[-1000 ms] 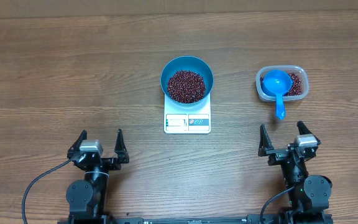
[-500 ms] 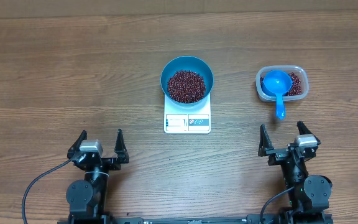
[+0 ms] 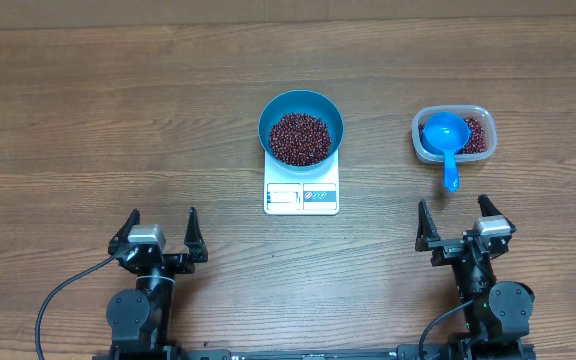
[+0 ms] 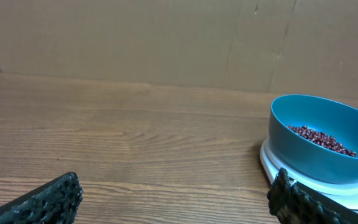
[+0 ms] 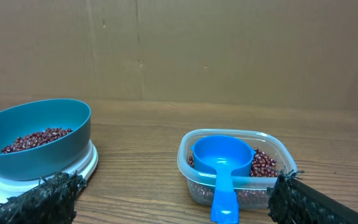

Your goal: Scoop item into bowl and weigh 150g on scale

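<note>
The blue bowl (image 3: 301,127) stands on the white scale (image 3: 301,192) at the table's middle, holding a heap of dark red-brown beans (image 3: 300,138). The left wrist view has the bowl (image 4: 319,140) at its right, and the right wrist view shows that bowl (image 5: 36,137) at its left. My left gripper (image 3: 158,238) hovers near the front edge, open and empty, well left of the scale. At the front right my right gripper (image 3: 465,226) is open and empty too, just in front of the scoop's handle.
A clear plastic tub (image 3: 453,134) with more beans stands at the right. A small blue scoop (image 3: 446,140) lies in it, its handle sticking out over the front rim toward my right gripper. A cardboard wall (image 5: 179,50) backs the table.
</note>
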